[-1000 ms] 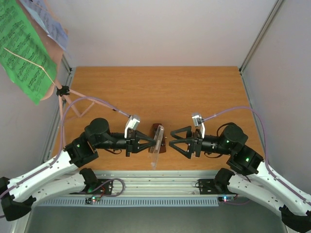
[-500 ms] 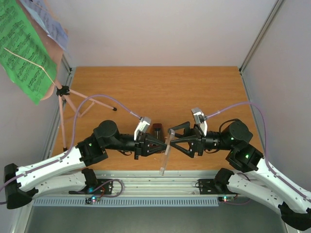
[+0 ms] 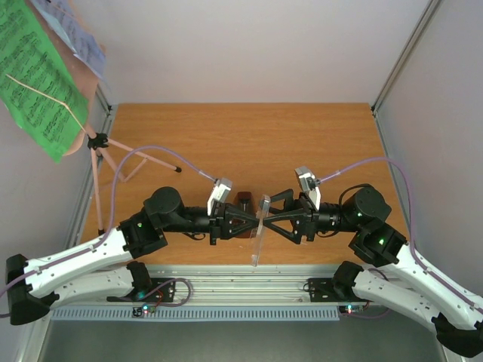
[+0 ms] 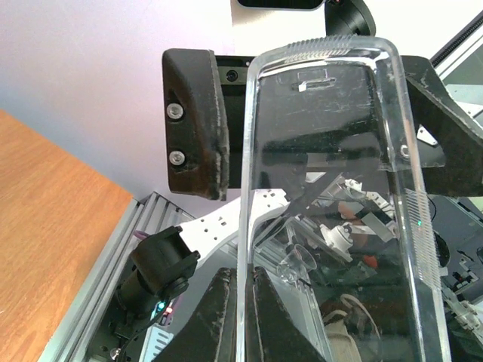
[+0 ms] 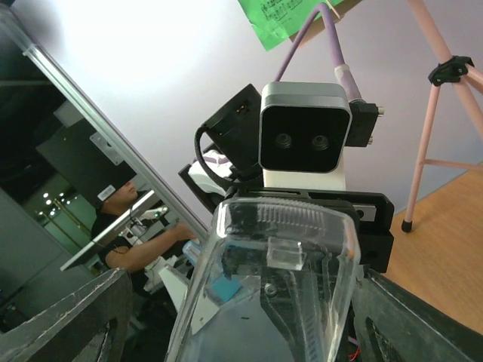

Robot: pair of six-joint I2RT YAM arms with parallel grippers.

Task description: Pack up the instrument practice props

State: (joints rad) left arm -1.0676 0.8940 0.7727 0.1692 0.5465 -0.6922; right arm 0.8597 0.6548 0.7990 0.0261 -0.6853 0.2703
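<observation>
The metronome's clear cover (image 3: pixel 256 246) hangs upright above the table's front, off the small reddish-brown metronome (image 3: pixel 243 200) just behind it. My left gripper (image 3: pixel 253 220) is shut on one edge of the cover (image 4: pixel 324 188), its pads (image 4: pixel 226 309) pinching the rim. From the other side my right gripper (image 3: pixel 263 218) stands open astride the cover (image 5: pixel 279 302), one finger (image 5: pixel 68 324) on each side. The pink music stand (image 3: pixel 98 151) rises at the far left with green sheets (image 3: pixel 38 75) and white sheets (image 3: pixel 72 30) on it.
The stand's legs (image 3: pixel 151 160) spread over the table's left part, behind my left arm. Purple cables (image 3: pixel 377 170) arc over both arms. Metal rails (image 3: pixel 241 290) run along the near edge, and walls close in the table on three sides.
My left gripper has carried the cover to the right, clear of the metronome. The right gripper has stayed at about the same place, its fingers now straddle the cover, and they have narrowed a little.
</observation>
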